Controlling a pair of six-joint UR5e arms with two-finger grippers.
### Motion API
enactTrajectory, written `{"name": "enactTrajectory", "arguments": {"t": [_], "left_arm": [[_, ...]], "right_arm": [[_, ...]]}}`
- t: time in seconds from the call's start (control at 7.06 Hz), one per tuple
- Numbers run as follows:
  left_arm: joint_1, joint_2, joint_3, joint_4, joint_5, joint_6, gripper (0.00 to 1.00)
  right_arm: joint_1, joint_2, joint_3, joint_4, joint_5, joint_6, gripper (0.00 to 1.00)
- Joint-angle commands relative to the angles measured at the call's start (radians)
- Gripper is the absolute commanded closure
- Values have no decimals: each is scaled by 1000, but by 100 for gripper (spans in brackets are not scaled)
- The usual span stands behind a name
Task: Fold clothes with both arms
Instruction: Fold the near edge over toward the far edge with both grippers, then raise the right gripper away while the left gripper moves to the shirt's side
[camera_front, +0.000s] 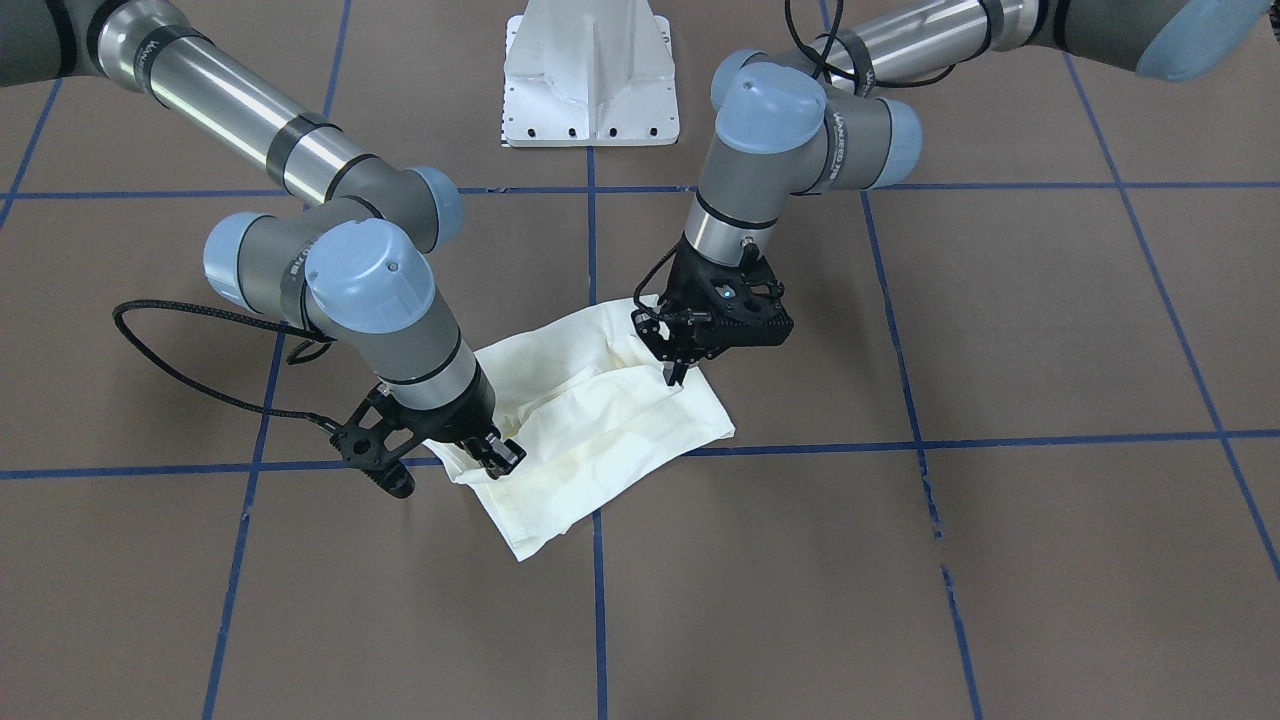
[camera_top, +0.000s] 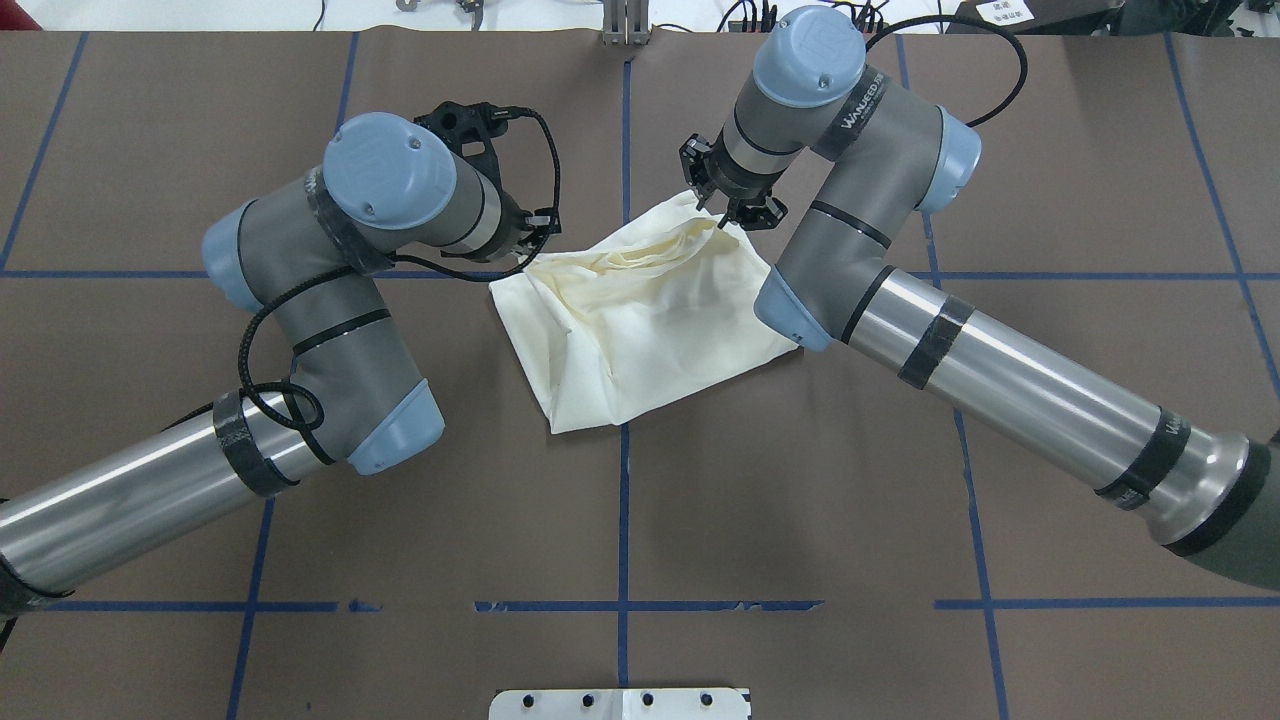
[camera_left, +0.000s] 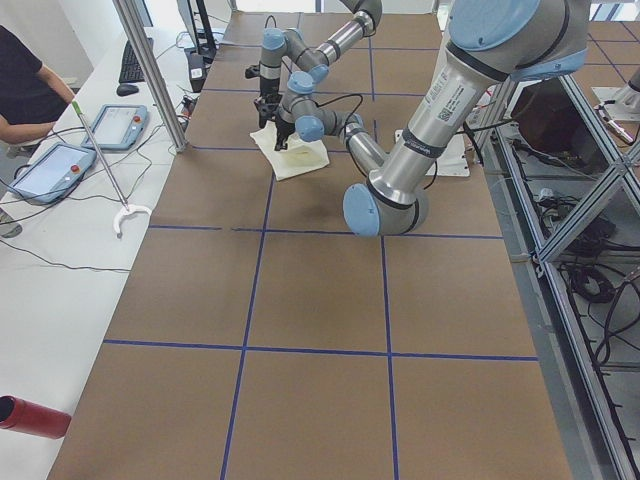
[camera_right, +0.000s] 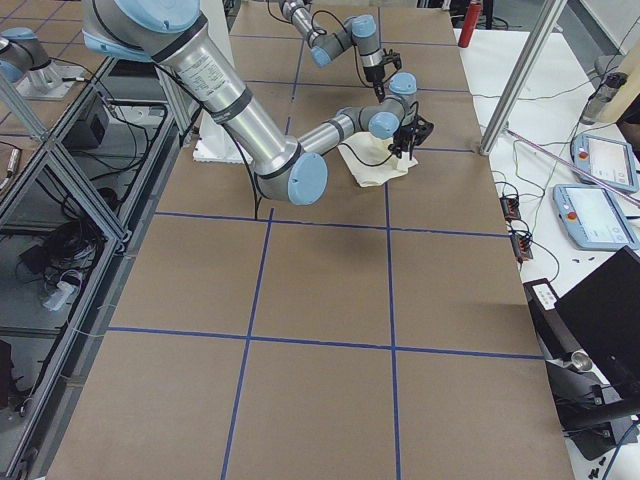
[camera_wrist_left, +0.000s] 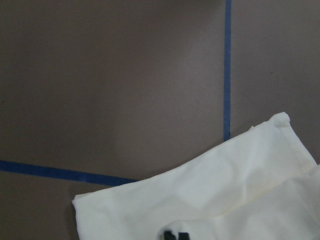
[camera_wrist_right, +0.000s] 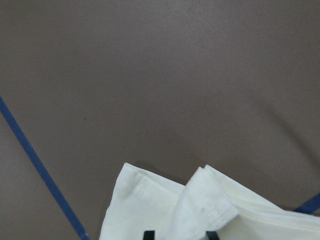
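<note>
The cream T-shirt (camera_front: 600, 450) lies folded into a rumpled, skewed rectangle at the middle of the brown table (camera_top: 650, 330), plain side up. My left gripper (camera_front: 675, 378) points down on one edge of it, fingers pinched together on the fabric; the left wrist view shows the tips (camera_wrist_left: 175, 235) close on cream cloth (camera_wrist_left: 225, 200). My right gripper (camera_front: 503, 455) is opening at the opposite corner, which is lifted slightly; a hemmed fold (camera_wrist_right: 205, 205) sits between its tips (camera_wrist_right: 180, 235). From overhead, the right gripper (camera_top: 735, 212) is at the shirt's far corner, and the left one is hidden under its wrist.
The white pedestal base (camera_front: 590, 80) stands at the robot's side of the table. Blue tape lines (camera_top: 622, 520) grid the brown surface. A person (camera_left: 30, 90) sits at a side bench with teach pendants (camera_left: 55, 165). A red bottle (camera_left: 30, 415) lies on that bench.
</note>
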Motion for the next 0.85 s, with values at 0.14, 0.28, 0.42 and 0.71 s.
{"name": "enactTrajectory", "arguments": {"t": [0.14, 0.28, 0.42, 0.71], "left_arm": [[-85, -7, 84, -26, -77, 246, 32], [-85, 5, 30, -63, -135, 239, 1], [-64, 11, -8, -107, -143, 158, 0], [21, 184, -27, -506, -140, 0, 0]], "right_arm": [[76, 8, -23, -1, 114, -83, 0], [82, 7, -22, -4, 113, -109, 0], [93, -10, -12, -12, 117, -135, 0], [120, -67, 52, -79, 117, -254, 0]]}}
